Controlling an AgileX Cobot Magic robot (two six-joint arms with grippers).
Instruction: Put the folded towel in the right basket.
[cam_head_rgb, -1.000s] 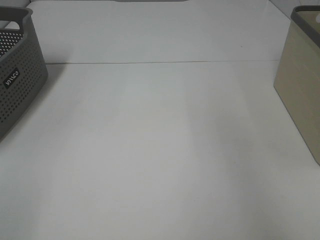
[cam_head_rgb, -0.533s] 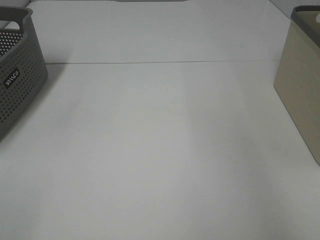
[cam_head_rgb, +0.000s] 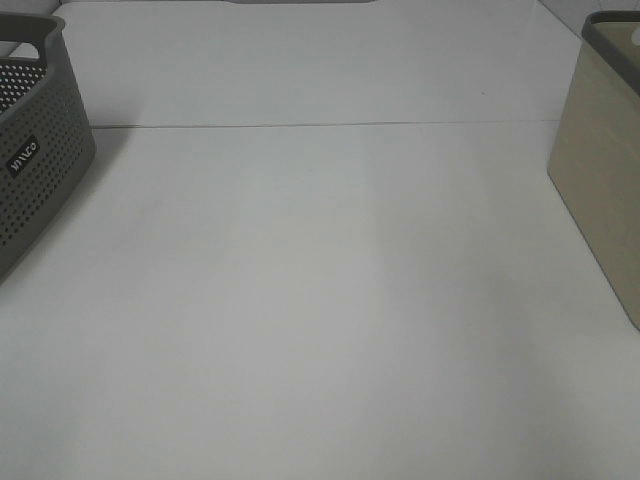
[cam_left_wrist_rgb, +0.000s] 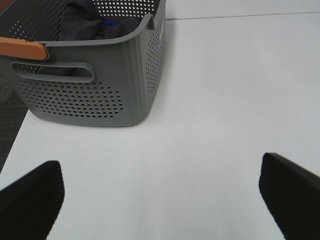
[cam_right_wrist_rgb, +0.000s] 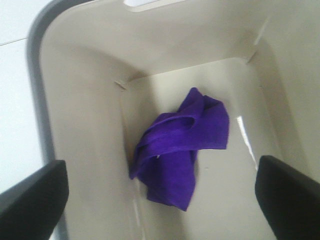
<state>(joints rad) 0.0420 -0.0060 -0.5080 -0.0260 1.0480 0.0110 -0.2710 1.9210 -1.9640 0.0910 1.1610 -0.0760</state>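
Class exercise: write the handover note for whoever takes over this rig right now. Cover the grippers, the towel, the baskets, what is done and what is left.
Left gripper: open, empty, above the table near the grey perforated basket, which holds dark cloth.
Right gripper: open, empty, above the beige basket.
Purple towel: lying loosely bunched on that basket's floor, untouched by either gripper.
Done: towel is in the right basket.
Left: probably only pulling the right arm clear.

The towel (cam_right_wrist_rgb: 182, 150) is purple, the right basket (cam_right_wrist_rgb: 85, 115) beige
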